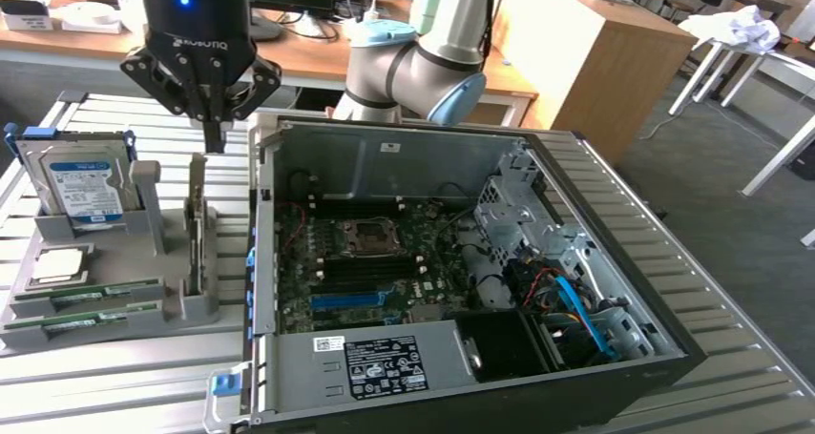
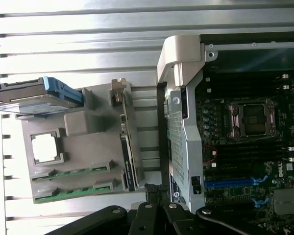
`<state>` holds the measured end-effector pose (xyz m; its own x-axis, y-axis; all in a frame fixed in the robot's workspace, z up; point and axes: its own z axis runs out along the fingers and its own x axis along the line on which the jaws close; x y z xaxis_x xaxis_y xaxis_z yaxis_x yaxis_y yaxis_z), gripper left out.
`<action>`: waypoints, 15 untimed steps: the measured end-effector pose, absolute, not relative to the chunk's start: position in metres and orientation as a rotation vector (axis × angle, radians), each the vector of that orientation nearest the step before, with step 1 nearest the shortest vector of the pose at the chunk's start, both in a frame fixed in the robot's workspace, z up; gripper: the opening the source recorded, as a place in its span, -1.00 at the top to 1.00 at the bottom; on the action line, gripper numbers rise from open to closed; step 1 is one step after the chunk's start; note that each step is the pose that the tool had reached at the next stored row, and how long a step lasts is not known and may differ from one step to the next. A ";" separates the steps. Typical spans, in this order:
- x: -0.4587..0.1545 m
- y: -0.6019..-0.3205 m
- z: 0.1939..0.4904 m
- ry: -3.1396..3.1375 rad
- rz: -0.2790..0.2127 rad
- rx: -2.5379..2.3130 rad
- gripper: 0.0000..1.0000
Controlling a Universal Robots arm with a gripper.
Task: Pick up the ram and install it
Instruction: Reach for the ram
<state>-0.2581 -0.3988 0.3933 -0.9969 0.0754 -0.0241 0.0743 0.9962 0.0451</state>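
A: Which step is in hand?

B: The approach, it is judged. The claw point(image 1: 216, 140) is seen in the upper left of the exterior view, its fingers drawn together on nothing, poised above the upright grey card point(image 1: 197, 226).

A: Where is the ram found?

B: The ram point(image 1: 90, 293) is lodged on edge in a slot of the grey holder point(image 1: 189, 310) at the lower left, with a second stick point(image 1: 79, 323) just beside it.

A: What is called for?

B: The fingers would have to be parted, the card cleared, and the thin edge pinched squarely.

A: What else is contained?

B: A hard drive point(image 1: 84, 188) is stood at the holder's far end, and a processor chip point(image 1: 57, 265) is laid in a recess. The computer case point(image 1: 382, 162) lies open on the desk point(image 1: 713, 358) with its motherboard point(image 1: 369, 253) exposed. The memory slots appear unfilled.
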 end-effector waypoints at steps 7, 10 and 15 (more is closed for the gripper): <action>-0.260 -0.399 0.393 3.113 0.069 0.116 0.78; -0.260 -0.399 0.393 3.113 0.069 0.117 0.78; -0.263 -0.399 0.393 3.113 0.069 0.117 0.78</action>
<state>-0.2628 -0.3988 0.3933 -0.9969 0.0753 -0.0241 0.0742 0.9962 0.0450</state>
